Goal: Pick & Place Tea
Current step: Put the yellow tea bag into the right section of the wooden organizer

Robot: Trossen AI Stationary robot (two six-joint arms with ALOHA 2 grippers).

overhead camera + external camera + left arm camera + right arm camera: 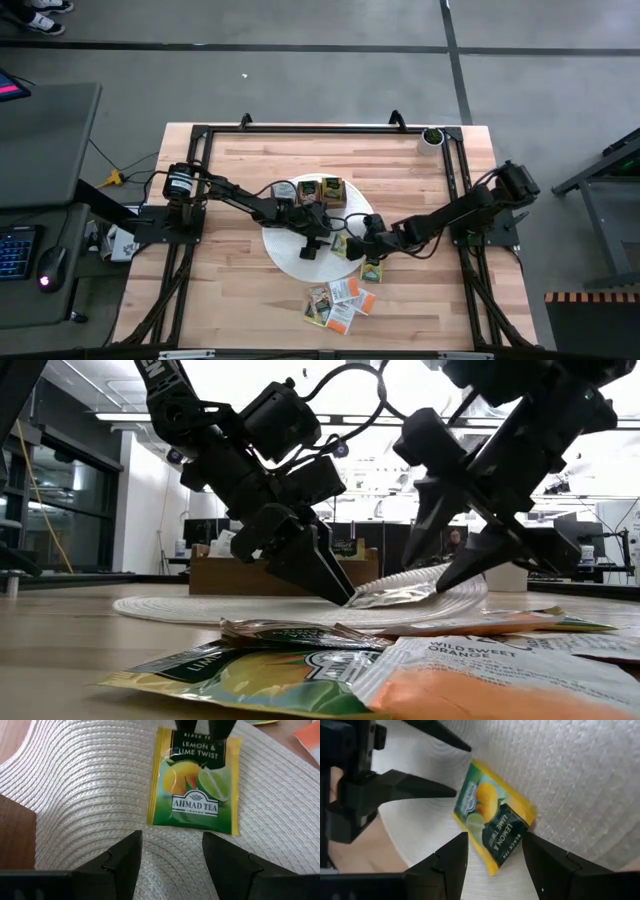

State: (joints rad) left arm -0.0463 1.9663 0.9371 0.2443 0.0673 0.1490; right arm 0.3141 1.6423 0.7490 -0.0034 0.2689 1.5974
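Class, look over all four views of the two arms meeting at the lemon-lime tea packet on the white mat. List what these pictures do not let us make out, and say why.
- High view: the lemon-lime tea packet is partly hidden under both arms.
- High view: the wooden box contents are too small to count.
- Low view: the nearest packets are blurred and cut off by the bottom edge.
- Left wrist view: the right gripper is cut off by the top edge.
- Left gripper: open, touching the mat.

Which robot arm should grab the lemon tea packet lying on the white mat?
Probably the right. The right claw has its open fingers on either side of one end of the lemon tea packet on the white mat. The left claw is open too, but sits just short of the packet.
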